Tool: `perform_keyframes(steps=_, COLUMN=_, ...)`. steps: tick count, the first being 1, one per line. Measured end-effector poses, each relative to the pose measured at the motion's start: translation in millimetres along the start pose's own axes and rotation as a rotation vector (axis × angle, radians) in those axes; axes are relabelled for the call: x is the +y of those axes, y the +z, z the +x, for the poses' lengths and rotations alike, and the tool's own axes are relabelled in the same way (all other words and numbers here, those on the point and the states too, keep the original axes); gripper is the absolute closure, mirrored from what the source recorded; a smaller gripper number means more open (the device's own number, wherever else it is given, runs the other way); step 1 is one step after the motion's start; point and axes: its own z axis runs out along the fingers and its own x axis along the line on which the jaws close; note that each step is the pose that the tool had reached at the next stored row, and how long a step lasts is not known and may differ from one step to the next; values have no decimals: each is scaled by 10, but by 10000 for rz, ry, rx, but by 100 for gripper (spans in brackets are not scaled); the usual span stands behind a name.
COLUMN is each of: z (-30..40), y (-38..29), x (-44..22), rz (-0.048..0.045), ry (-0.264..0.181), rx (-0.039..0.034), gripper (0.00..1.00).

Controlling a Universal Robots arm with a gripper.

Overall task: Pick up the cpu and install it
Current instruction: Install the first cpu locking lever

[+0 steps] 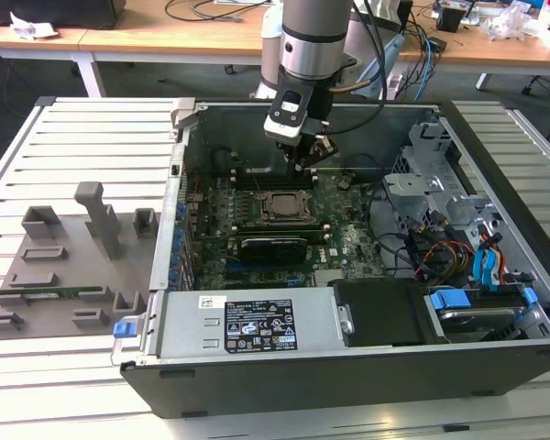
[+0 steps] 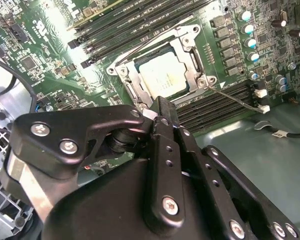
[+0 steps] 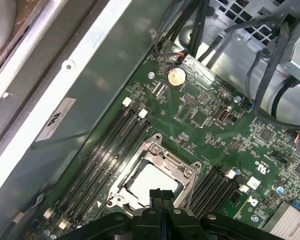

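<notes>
The cpu (image 2: 162, 75), a small square chip with a silvery top plate, lies flat inside its metal-rimmed socket frame (image 2: 190, 37) on the green motherboard. In the first wrist view the cpu (image 3: 149, 181) sits in the same socket frame (image 3: 157, 146). My gripper (image 2: 157, 106) hovers just above the socket's edge, shut, its black fingertips (image 3: 155, 194) pressed together with nothing between them. Seen from outside, the gripper (image 1: 308, 165) hangs over the open case, slightly behind the cpu (image 1: 280, 206).
Memory slots (image 2: 140, 27) flank the socket. A long black expansion card (image 1: 273, 246) lies in front of it. A drive cage with cables (image 1: 431, 197) stands at the exterior view's right, and a power supply (image 1: 247, 321) lies along the front. A grey fixture plate (image 1: 64, 266) sits outside the case.
</notes>
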Motion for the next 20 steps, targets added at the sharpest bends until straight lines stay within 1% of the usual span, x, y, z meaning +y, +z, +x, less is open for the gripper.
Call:
perform_keyframes(steps=9, z=-1, y=0, x=2, rz=-5, ry=-423, rx=-11, gripper=89)
perform_keyframes(steps=13, z=-1, y=0, x=2, rz=-12, ry=-892, rx=-22, gripper=89)
perform_keyframes(steps=20, z=-1, y=0, x=2, rz=-17, ry=-1193, rx=-30, gripper=89)
